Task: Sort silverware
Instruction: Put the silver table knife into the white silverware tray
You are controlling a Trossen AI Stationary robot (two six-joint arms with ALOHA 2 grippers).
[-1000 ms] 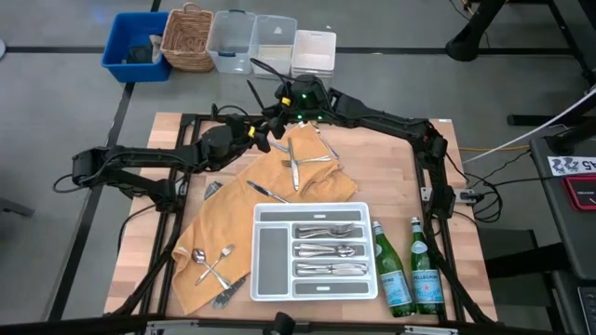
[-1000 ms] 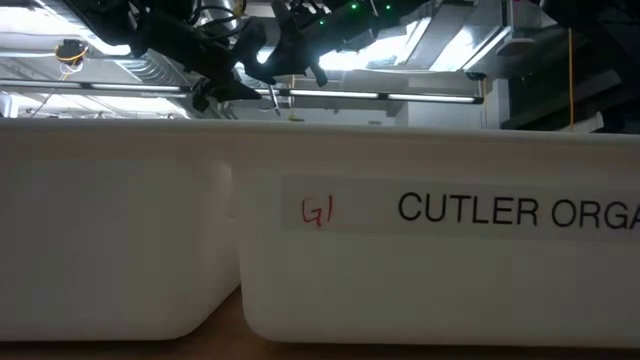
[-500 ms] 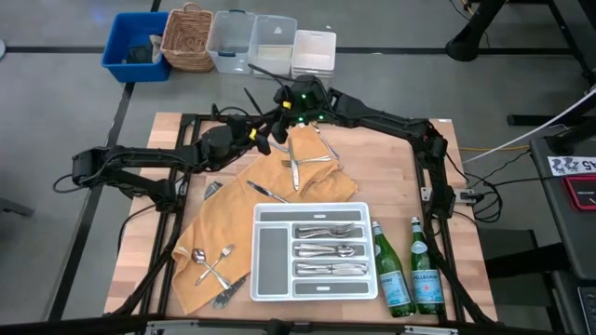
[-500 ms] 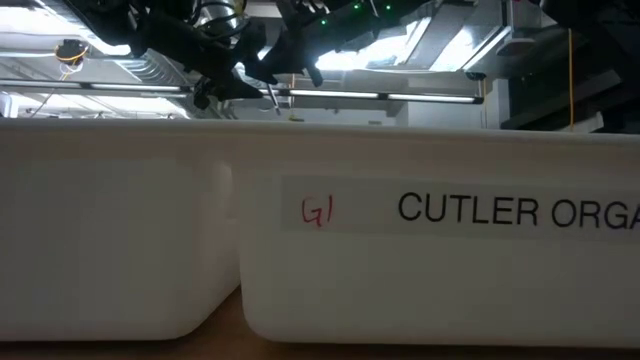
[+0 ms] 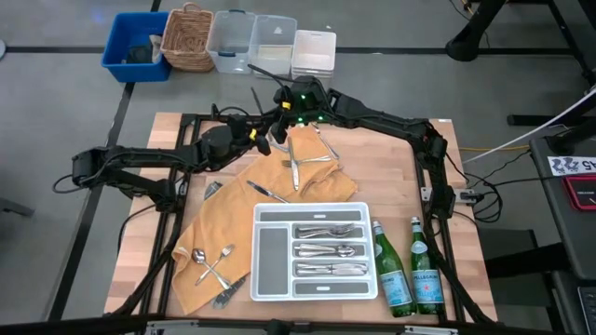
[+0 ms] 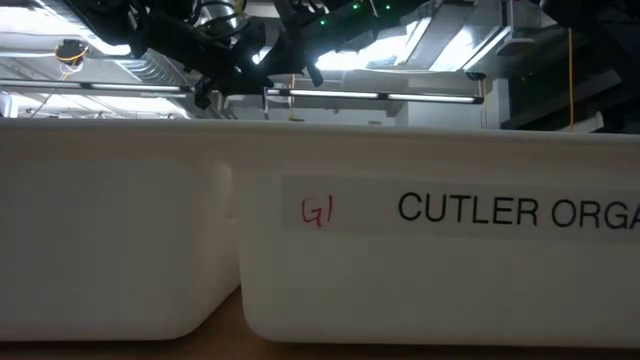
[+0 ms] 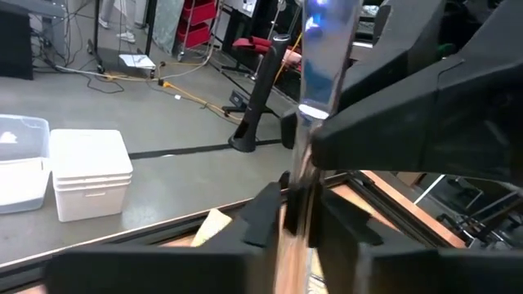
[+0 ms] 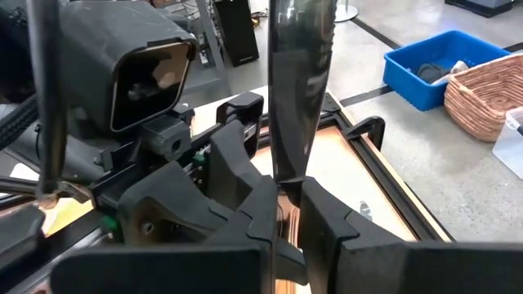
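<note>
**Item count, surface and surroundings**

Green bottles (image 5: pixel 395 270): 2, at 4 o'clock. White divided tray (image 5: pixel 313 213): 1. Orange cloth (image 5: pixel 233 223): 1. Loose silverware (image 5: pixel 212 263) on the cloth: several, exact count not readable. Beyond 12 o'clock: blue bin (image 5: pixel 135 45) 1, wicker basket (image 5: pixel 188 37) 1, clear tubs (image 5: pixel 251 39) 2.

A robotics lab or workshop. A wooden table (image 5: pixel 391 177) stands on a bare grey floor (image 5: pixel 56 112), storage bins (image 5: pixel 251 42) lined up beside it. Loose cables (image 7: pixel 163 82) trail across the floor, and fluorescent ceiling lights (image 6: pixel 420 40) hang overhead.
</note>
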